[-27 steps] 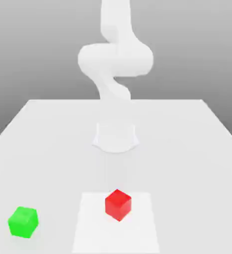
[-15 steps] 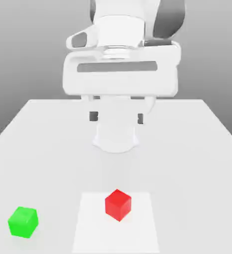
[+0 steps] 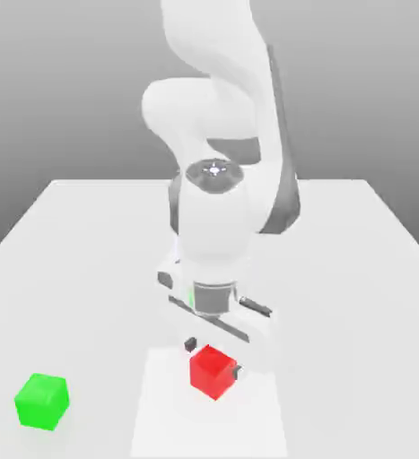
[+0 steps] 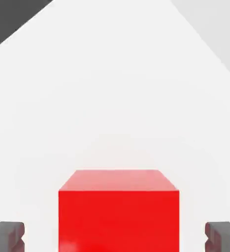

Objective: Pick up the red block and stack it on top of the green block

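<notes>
Small bright red cube, smooth faces [image 3: 213, 372], sits on the white rectangular patch [image 3: 209, 428] on the pale grey flat table [image 3: 356, 314]. Small bright green cube, smooth faces [image 3: 42, 402], on bare table, off to the exterior view's left, well apart from red one and from the patch. White arm with dark grey joints [image 3: 217, 215] reaches down over the patch. White two-finger gripper with dark fingertips [image 3: 213, 359] is low at the red cube, turned at an angle to the table edges. Claw is spread: one fingertip each side of the red cube, gap visible between cube and both tips in hand view, nothing pinched. Cube faces line up square with the fingers. Nothing stacked; both cubes at table level.
</notes>
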Controlling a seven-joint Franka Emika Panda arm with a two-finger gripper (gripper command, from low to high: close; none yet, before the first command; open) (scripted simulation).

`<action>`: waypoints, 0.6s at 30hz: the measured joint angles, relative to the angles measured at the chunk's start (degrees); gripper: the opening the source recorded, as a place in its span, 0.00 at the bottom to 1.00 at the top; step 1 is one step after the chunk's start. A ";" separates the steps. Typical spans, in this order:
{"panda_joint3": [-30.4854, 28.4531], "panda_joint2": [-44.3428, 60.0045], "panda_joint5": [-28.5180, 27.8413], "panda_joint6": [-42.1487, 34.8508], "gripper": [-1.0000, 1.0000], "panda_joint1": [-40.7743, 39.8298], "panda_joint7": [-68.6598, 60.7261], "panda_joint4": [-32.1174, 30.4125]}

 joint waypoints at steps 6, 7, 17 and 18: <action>-0.05 0.07 -0.16 0.16 0.00 0.04 0.16 0.00; 0.58 -1.30 0.60 -1.00 0.00 -0.41 -0.40 -0.20; -2.98 -10.64 7.57 -16.19 0.00 -9.21 -8.01 5.71; -4.01 -9.89 7.68 -17.48 0.00 -11.32 -8.75 7.74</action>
